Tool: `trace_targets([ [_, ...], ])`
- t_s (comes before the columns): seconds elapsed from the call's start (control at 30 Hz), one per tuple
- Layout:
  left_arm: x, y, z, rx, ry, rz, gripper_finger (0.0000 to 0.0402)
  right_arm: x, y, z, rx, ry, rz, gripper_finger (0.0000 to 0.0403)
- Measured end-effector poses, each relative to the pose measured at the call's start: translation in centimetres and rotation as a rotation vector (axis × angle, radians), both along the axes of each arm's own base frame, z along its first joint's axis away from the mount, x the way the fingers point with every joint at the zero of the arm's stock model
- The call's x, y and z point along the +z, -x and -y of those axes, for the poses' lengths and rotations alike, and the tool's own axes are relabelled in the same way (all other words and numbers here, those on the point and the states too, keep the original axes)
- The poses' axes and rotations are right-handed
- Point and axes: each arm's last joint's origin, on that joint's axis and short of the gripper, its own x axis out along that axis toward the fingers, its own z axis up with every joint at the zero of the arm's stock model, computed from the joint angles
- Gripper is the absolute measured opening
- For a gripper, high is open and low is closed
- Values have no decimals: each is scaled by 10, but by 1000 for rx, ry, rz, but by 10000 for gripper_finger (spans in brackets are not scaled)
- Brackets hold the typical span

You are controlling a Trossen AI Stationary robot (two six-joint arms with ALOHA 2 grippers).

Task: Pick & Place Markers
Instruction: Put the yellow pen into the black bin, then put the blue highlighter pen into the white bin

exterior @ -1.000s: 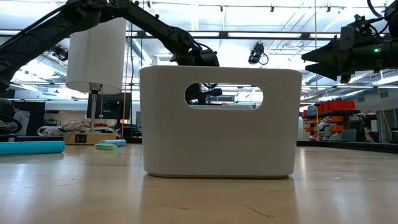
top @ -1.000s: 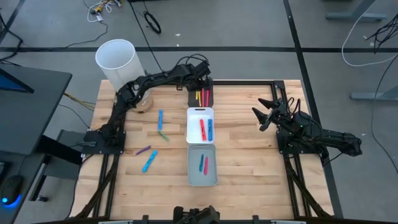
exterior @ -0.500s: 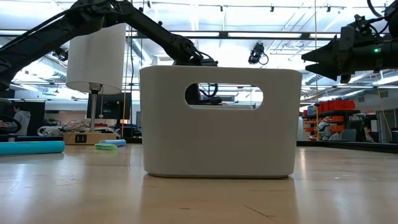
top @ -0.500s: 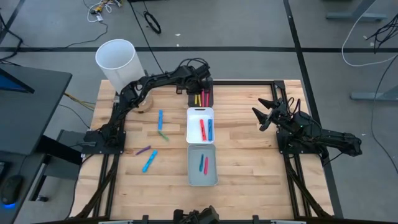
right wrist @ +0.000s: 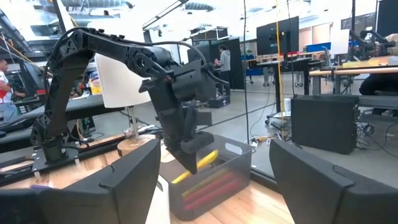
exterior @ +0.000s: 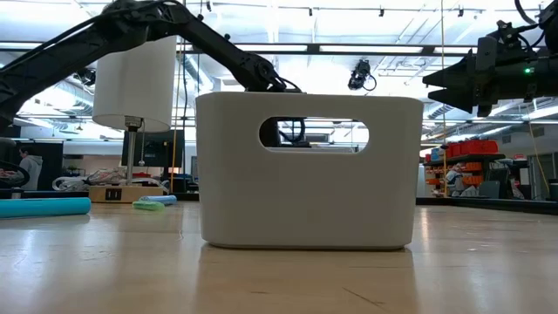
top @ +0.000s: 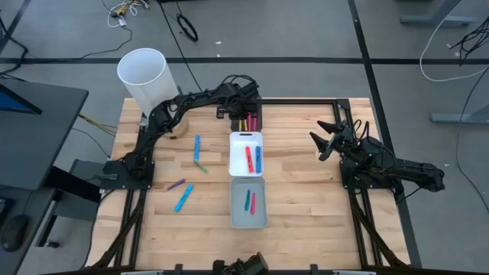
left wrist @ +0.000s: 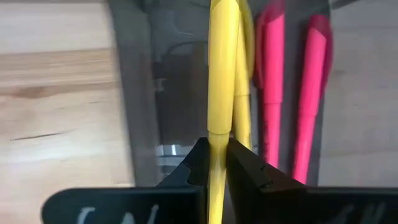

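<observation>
The left end effector (left wrist: pixel 212 165) was clamped on a yellow marker (left wrist: pixel 222 68), hung over the black tray (top: pixel 248 116). It was best lowered flat beside the pink markers (left wrist: pixel 272 87) before letting go. The right end effector (top: pixel 327 138) was parked wide open.

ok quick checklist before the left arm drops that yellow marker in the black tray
1. Left claw shut on the yellow marker: ok.
2. Marker over the black tray, not the wood: ok, the wrist view shows tray floor under it.
3. Room in the tray: ok, though another yellow marker and two pink markers already lie there, close beside the held one.
4. Marker lined up with those in the tray: ok, roughly parallel.
5. Height above the tray floor: cannot tell.
6. Right claw out of the way: ok, open and off at the table's right side.
</observation>
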Motion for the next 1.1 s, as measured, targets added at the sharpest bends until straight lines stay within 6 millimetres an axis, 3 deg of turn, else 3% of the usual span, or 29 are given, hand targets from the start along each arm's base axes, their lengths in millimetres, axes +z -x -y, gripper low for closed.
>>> trace_targets([
  [0.13,-7,-3,-1,-27,8,5,42,0,0,0,1,0,0,302],
  [0.4,-7,-3,-2,-31,-5,10,128,0,0,0,0,0,0,302],
  [0.6,-6,-5,-2,-42,13,37,172,0,0,0,0,0,1,302],
  [0.93,-5,-5,-2,-93,-4,38,182,0,0,0,0,0,1,302],
  [1.1,15,-4,-2,-148,-39,47,183,0,0,0,0,0,0,302],
])
